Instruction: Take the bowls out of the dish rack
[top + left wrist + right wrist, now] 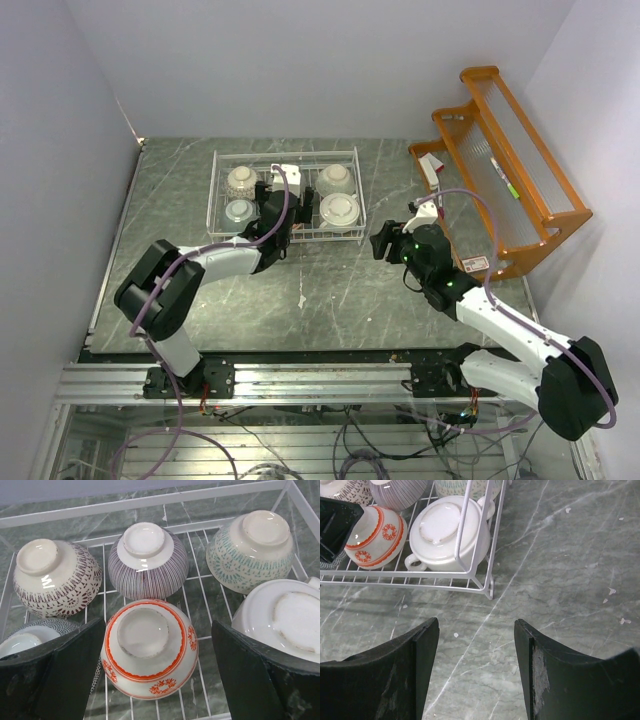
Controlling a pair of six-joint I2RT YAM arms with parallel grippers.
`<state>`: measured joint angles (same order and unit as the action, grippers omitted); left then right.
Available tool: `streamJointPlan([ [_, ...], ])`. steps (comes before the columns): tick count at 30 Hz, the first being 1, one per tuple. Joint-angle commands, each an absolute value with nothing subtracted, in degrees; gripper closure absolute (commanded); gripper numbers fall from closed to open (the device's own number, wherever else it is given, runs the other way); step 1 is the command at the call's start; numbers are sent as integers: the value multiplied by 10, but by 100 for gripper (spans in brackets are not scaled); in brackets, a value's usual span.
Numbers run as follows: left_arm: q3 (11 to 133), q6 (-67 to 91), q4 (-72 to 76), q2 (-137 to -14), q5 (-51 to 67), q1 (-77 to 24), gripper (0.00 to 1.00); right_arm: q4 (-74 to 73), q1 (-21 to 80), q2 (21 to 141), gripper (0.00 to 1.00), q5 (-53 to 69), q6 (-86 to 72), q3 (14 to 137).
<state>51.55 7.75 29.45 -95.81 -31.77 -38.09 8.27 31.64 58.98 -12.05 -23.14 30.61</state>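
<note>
The white wire dish rack (285, 153) stands at the back middle of the table. Several bowls sit upside down in it. In the left wrist view I see a brown-patterned bowl (55, 577), a striped bowl (148, 560), a teal-patterned bowl (250, 547), a cream bowl (285, 620) and a grey dotted bowl (27, 639). My left gripper (157, 630) is open, its fingers on either side of the red-and-white bowl (149, 650) without touching it. My right gripper (476, 625) is open and empty over the table, near the rack's front right corner (487, 587).
An orange wooden shelf rack (510, 160) stands at the right edge of the table. A small white object (432, 168) and a red-and-white card (474, 264) lie beside it. Walls close in the back and both sides.
</note>
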Motion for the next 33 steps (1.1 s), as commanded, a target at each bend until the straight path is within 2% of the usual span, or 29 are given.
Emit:
streamJointPlan([
  [1, 519, 70, 335, -979, -319, -383, 3, 89, 320, 592, 39, -129, -226, 319],
  [11, 524, 107, 303, -996, -308, -365, 1, 90, 320, 596, 38, -126, -226, 317],
  [24, 534, 139, 281, -1009, -293, -345, 5, 101, 320, 609, 39, -116, -231, 318],
  [33, 535, 134, 299, -1025, -296, -342, 14, 102, 321, 614, 39, -114, -231, 318],
])
